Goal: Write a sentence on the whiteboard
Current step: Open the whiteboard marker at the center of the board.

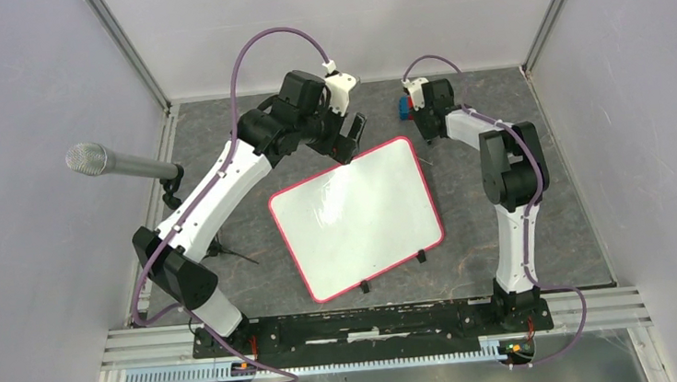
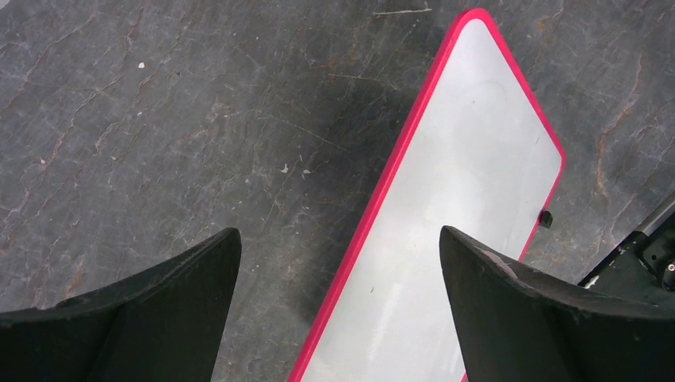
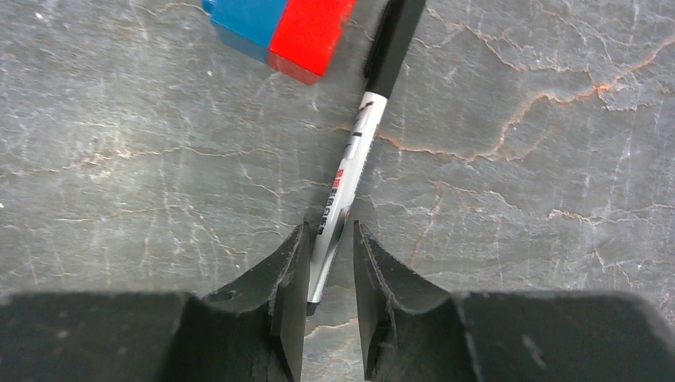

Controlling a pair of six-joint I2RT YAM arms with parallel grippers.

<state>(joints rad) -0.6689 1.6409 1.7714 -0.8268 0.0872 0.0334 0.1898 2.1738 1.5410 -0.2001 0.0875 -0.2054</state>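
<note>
The whiteboard (image 1: 356,217), white with a red-pink rim, lies tilted on the grey table between the arms. No sentence shows on it; its surface is blank. My left gripper (image 1: 350,142) hovers open over the board's far edge; in the left wrist view the gripper (image 2: 340,232) straddles the rim of the whiteboard (image 2: 477,159). My right gripper (image 3: 330,227) is down at the table at the back right, its jaws narrow on either side of the rear end of a black-capped marker (image 3: 350,171) lying flat. The left finger touches the barrel and a small gap remains at the right one.
A blue and red block (image 3: 278,28) lies just beyond the marker's cap, seen also at the back right (image 1: 405,106). A microphone (image 1: 115,161) stands on a tripod at the table's left. Small black clips (image 1: 421,257) sit on the board's near edge.
</note>
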